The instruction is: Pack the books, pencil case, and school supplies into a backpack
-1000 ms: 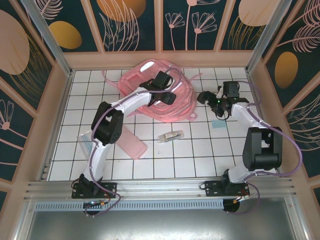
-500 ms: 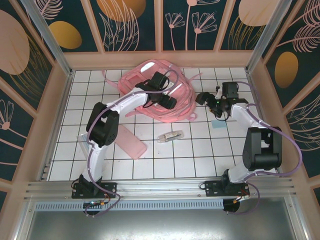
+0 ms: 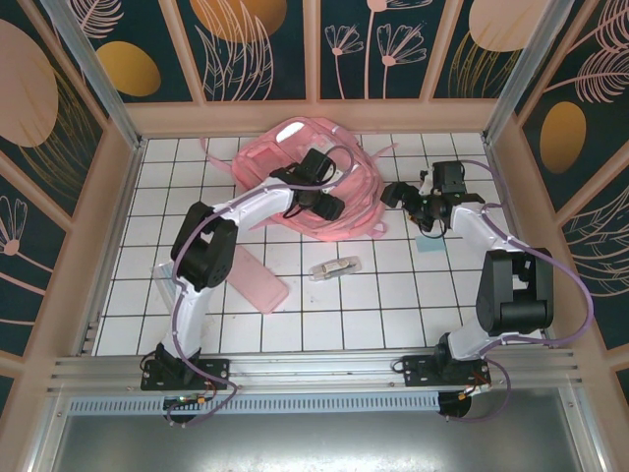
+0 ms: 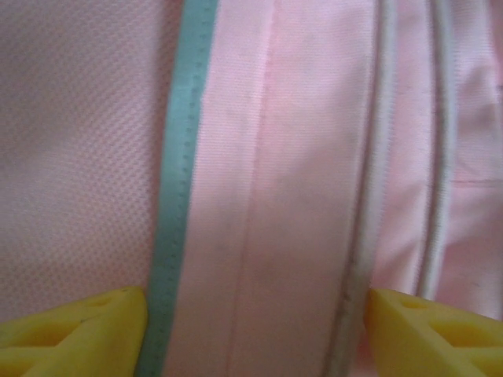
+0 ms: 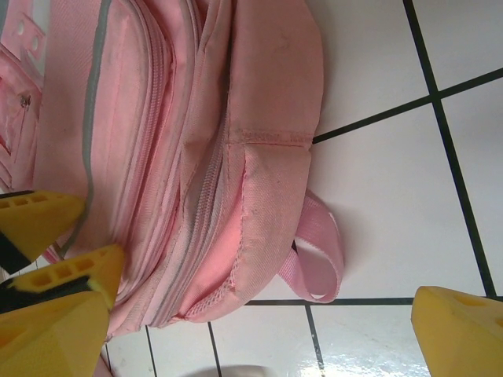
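- Pink and soft, the backpack [image 3: 290, 138] was laid at the far middle of the white tiled counter [image 3: 393, 315].
- The left end effector [image 3: 328, 205] was held over the backpack, its yellow fingers [image 4: 71, 330] spread wide apart with pink fabric between them and nothing clamped.
- The right end effector [image 3: 393, 193] was placed at the backpack's right edge, jaws apart and nothing gripped, near a strap loop [image 5: 324, 259].
- The flat pink pencil case [image 3: 257, 278] was seen on the counter beside the left arm, apart from the backpack.
- A narrow clear box [image 3: 334, 267] was seen to its right, and a pale-blue square [image 3: 429, 244] beside the right arm.
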You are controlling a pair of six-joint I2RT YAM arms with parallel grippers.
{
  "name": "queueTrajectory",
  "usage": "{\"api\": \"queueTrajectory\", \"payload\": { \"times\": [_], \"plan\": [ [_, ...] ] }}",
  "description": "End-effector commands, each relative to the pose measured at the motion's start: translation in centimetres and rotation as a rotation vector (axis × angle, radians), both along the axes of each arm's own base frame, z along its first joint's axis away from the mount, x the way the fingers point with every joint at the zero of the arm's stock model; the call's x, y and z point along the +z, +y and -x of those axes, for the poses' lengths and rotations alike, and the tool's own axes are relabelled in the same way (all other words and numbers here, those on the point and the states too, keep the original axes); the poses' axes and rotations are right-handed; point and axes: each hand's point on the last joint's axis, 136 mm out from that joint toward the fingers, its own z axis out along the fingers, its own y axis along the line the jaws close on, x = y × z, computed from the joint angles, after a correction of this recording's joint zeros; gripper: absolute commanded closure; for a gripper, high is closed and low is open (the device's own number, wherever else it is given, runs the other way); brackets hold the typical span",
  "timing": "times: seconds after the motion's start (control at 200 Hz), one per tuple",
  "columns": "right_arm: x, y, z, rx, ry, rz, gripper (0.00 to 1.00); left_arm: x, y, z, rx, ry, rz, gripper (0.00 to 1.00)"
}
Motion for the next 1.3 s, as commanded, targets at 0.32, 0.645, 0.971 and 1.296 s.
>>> {"api": "queueTrajectory", "payload": {
  "times": [0.32,0.645,0.971,1.296],
  "plan": [
    [1.0,5.0,2.4,0.233,-0.108,0.066,0.01,-3.1,1.8,-1.2,0.058,-0.025,-0.111,1.00],
    [3.2,14.4,9.6,0.536,-0.289,0.073,0.01,9.4,0.6,-2.5,0.049,-0.033,0.264,1.00],
    [2.2,27.5,14.6,0.743,-0.426,0.198,0.01,14.6,4.1,-6.7,0.087,0.019,0.501,1.00],
    [-4.2,35.6,16.2,0.919,-0.357,0.460,0.01,16.0,6.0,-7.9,0.087,0.061,0.646,1.00]
  ]
}}
